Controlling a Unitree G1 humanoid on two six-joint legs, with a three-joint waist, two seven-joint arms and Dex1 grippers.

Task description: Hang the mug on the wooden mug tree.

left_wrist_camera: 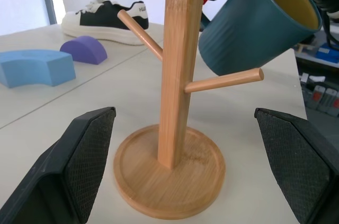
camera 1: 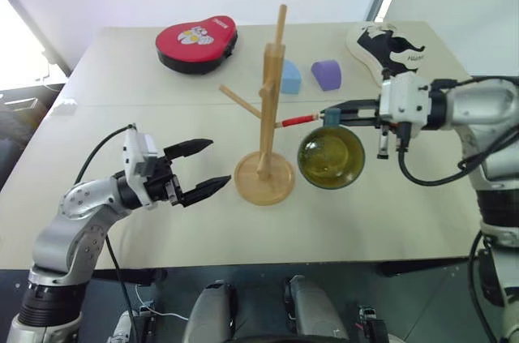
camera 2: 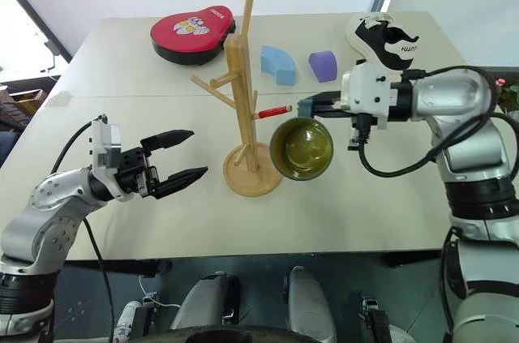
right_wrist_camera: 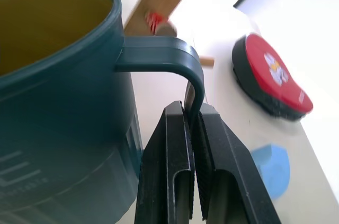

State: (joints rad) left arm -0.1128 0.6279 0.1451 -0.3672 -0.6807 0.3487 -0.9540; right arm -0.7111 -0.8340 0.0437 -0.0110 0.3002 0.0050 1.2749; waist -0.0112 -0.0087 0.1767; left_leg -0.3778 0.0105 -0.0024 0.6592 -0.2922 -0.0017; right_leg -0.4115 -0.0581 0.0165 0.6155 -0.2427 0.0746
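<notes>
Right pincer point(camera 1: 331, 117) pinches the mug point(camera 1: 331, 157) by its handle at the wooden mug tree's point(camera 1: 268, 116) three o'clock; left pincer point(camera 1: 204, 166) spread.

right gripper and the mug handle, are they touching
Touching. The right wrist view shows the right gripper shut on the handle of the mug, its two black fingers pinching the handle's thin edge between them.

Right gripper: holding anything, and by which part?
Yes: the right gripper has its jaws shut on the mug, pinching its handle. Left gripper is open, holding nothing.
</notes>
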